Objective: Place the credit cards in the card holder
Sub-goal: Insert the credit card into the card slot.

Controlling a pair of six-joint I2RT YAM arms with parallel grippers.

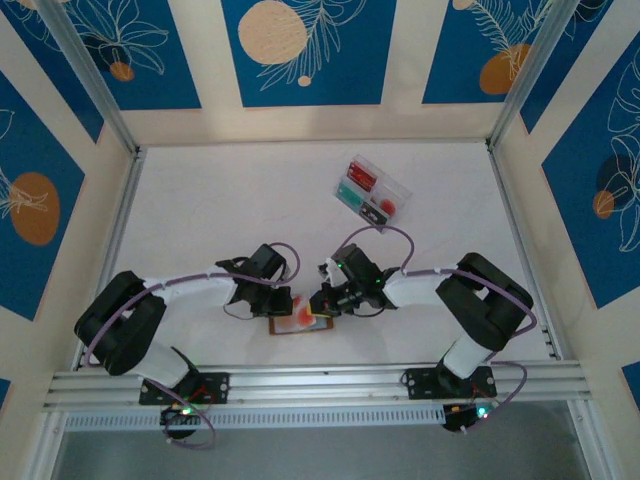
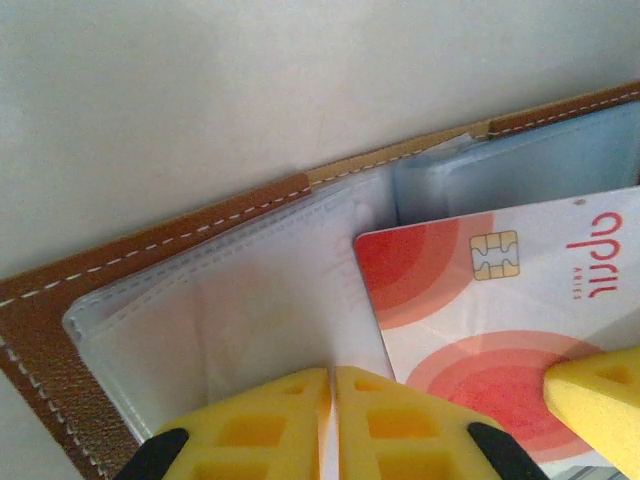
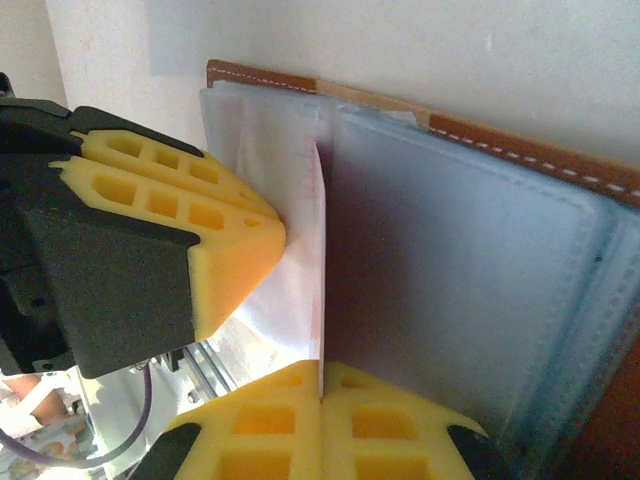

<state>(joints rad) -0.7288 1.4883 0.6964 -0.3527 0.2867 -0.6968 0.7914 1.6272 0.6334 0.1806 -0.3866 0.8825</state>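
The brown card holder point(image 1: 283, 327) lies open on the table between the two arms, with its pale grey-blue inside point(image 3: 460, 250) and clear sleeves facing up. A white credit card with red circles and a chip point(image 2: 480, 300) is held slanted over the sleeves, seen edge-on point(image 3: 320, 250) in the right wrist view. My right gripper point(image 3: 321, 368) is shut on it. My left gripper point(image 2: 333, 372) is shut on a clear sleeve point(image 2: 250, 320) of the card holder, just left of the card. More credit cards, red point(image 1: 362, 175) and teal point(image 1: 352, 195), lie far back.
The clear plastic tray point(image 1: 400, 188) holding the other cards sits at the back, right of centre. White walls and metal posts ring the table. An aluminium rail point(image 1: 320, 380) runs along the near edge by the arm bases.
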